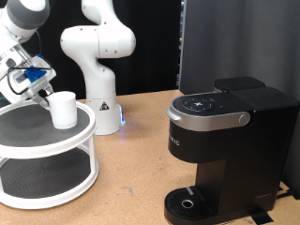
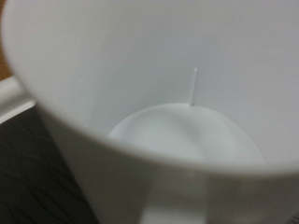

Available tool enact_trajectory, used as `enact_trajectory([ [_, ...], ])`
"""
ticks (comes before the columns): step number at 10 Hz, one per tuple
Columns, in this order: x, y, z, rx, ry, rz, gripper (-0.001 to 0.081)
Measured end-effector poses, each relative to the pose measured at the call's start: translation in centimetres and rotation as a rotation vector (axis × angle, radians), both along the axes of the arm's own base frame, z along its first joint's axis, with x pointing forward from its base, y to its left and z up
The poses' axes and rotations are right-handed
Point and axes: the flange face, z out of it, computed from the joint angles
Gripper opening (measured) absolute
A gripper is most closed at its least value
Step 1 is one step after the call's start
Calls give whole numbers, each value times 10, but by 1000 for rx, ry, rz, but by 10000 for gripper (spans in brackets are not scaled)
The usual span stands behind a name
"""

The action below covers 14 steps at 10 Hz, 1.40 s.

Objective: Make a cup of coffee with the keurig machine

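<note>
The white cup [image 1: 63, 109] stands on the top shelf of a round white two-tier stand [image 1: 47, 150] at the exterior view's left, well apart from the black keurig machine [image 1: 225, 145] at the right. The gripper [image 1: 39, 87] is right against the cup's left side — whether its fingers grasp it I cannot tell. The wrist view is filled by the cup's empty interior [image 2: 177, 131].

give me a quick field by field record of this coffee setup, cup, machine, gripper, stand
cup: small white cylindrical mug, upright on the top tier, looks empty in the wrist view
stand: white round two-tier shelf, exterior view's left
machine: black boxy keurig coffee maker, exterior view's right, lid down, nothing on its drip base
gripper: gripper right beside the mug, whether its fingers grasp it I cannot tell
</note>
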Motion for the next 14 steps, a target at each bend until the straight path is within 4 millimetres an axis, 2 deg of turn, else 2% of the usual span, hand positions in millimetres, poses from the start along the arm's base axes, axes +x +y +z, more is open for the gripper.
enact_trajectory([
  [1,0,0,0,-1,0,-1,274],
  [2,0,0,0,-2,-1,-2,274],
  [3,0,0,0,-2,-1,-2,89],
  [8,2,2,6,16,10,-2,70],
  [10,6,5,25,53,17,5,70],
  [14,12,9,81,123,-7,14,70],
])
